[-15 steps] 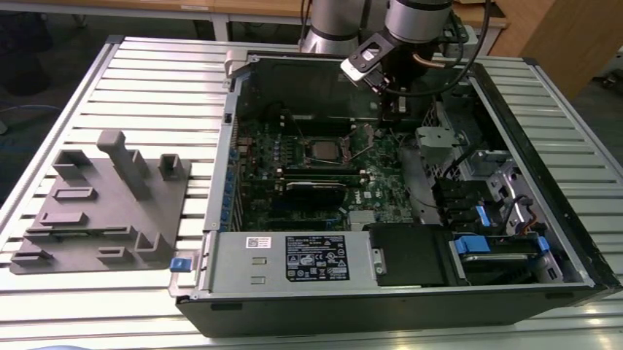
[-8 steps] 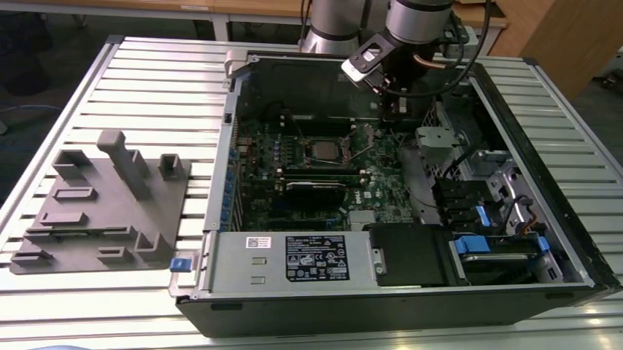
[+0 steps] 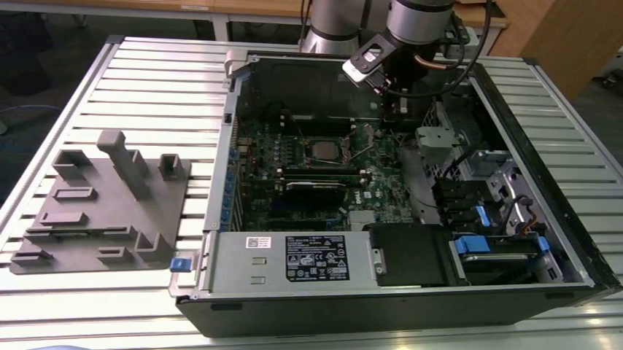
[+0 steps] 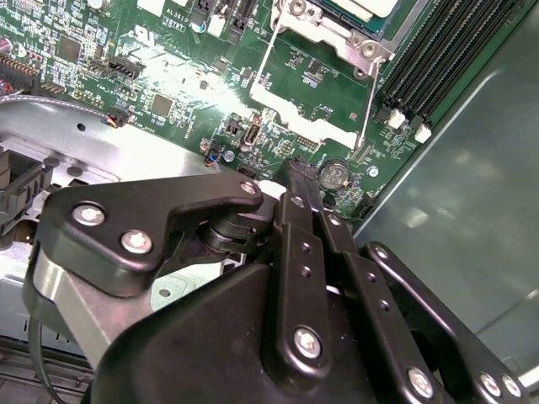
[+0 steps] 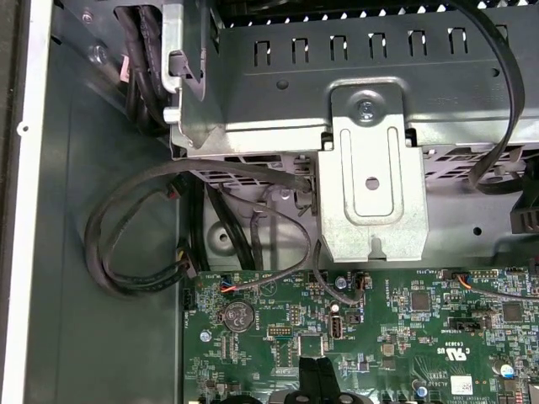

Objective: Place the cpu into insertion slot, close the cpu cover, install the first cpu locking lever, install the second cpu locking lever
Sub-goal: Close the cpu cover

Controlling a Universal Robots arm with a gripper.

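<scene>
Pincer — pressed closed (above the board) — near the cpu.

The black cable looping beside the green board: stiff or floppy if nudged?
Probably floppy: the black cable curves in a loose loop, so a nudge would likely swing it aside. It looks thin, so likely light. One end seems plugged at the green board, so it may tug back.

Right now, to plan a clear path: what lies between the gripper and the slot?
Between gripper and slot: green board with small parts, in the second wrist view.
</scene>
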